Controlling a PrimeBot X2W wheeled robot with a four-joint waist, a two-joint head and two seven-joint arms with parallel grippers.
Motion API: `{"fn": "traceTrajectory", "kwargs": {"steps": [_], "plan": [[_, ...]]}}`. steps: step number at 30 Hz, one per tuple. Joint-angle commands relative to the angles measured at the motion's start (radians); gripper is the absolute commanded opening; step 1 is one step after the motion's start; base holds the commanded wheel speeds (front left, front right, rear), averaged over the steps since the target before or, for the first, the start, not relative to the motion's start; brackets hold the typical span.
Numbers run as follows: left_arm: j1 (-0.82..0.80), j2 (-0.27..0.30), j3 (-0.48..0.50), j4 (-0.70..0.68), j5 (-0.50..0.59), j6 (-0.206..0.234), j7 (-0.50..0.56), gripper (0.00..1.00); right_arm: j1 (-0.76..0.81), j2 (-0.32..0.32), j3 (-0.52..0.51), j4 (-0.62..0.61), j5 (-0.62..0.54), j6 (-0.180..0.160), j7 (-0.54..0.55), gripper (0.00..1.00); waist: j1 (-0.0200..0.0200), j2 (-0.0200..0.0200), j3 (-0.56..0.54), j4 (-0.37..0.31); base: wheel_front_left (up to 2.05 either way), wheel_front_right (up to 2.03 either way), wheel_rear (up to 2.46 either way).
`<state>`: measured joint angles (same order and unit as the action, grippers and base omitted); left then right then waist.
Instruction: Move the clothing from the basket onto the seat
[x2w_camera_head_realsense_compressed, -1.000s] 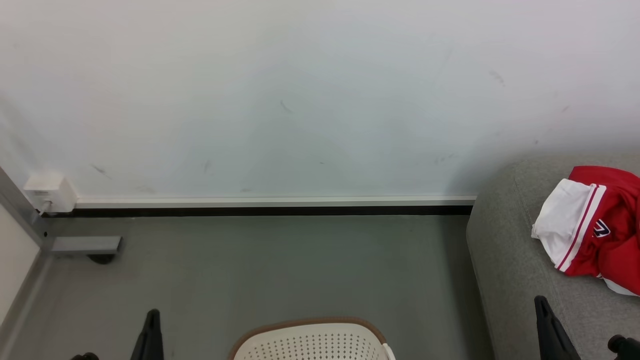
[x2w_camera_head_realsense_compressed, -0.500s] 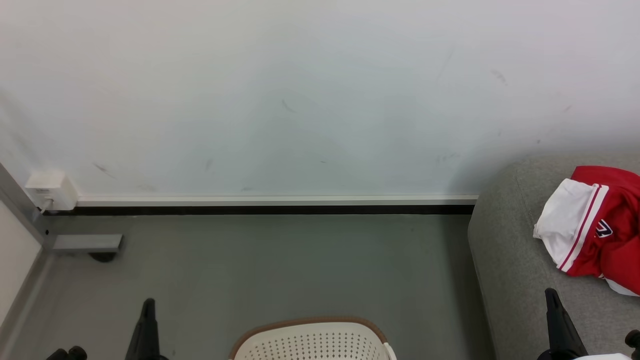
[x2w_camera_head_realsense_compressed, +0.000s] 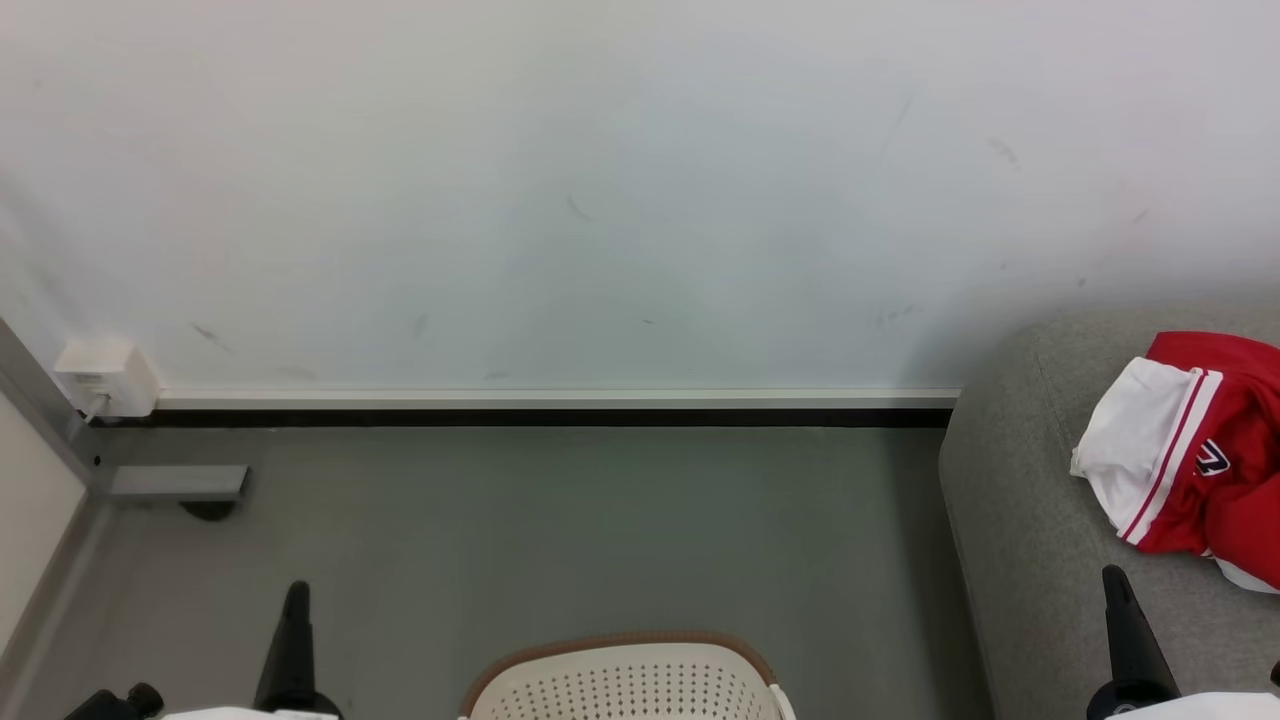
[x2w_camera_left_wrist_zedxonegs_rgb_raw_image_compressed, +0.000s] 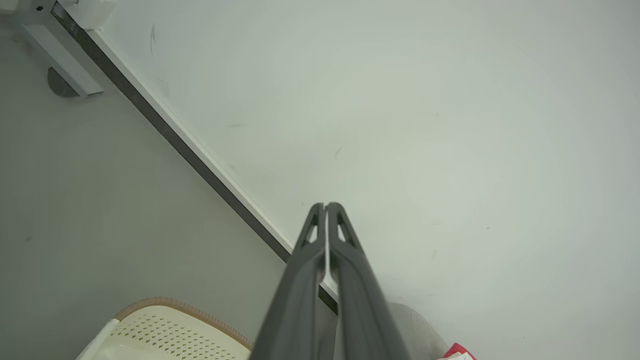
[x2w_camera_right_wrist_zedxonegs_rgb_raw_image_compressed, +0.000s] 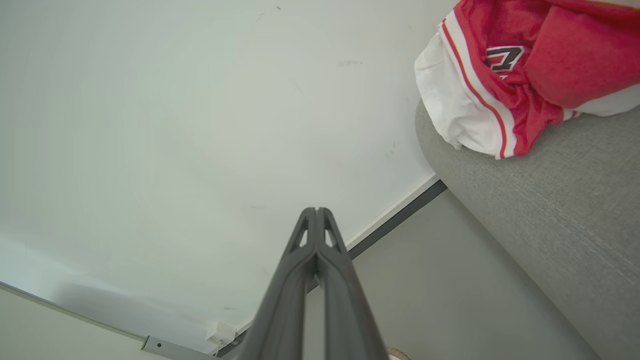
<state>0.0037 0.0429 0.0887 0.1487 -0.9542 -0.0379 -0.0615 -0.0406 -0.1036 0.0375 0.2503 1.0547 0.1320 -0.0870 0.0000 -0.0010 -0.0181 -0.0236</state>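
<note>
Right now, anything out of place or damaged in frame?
Nothing damaged or spilled. The clothing lies crumpled, not flat, near the rounded end of the seat. The wall carries a few faint scuff marks. The basket stands upright on the floor.

The seat is matt grey woven cloth, slightly coarse. The clothing is smooth red and white fabric. The basket is matt cream perforated plastic with a brown braided rim. The floor is smooth and matt, and the wall is matt white and scuffed.
</note>
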Motion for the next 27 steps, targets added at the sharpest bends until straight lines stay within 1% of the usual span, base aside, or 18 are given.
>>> {"fn": "traceTrajectory", "kwargs": {"steps": [1,27], "plan": [[-0.024,0.007,0.005,-0.015,-0.035,0.002,0.01,0.0,-0.03,-0.014,-0.006,-0.008,0.035,-0.001,0.006,0.0,0.0,0.0,0.0,0.001,0.0,0.0,0.0],[-0.061,0.009,0.016,-0.024,-0.306,0.015,0.081,0.0,-0.058,-0.039,-0.001,-0.004,0.321,-0.001,0.039,0.0,0.0,0.0,0.006,0.009,0.0,0.0,0.0]]}}
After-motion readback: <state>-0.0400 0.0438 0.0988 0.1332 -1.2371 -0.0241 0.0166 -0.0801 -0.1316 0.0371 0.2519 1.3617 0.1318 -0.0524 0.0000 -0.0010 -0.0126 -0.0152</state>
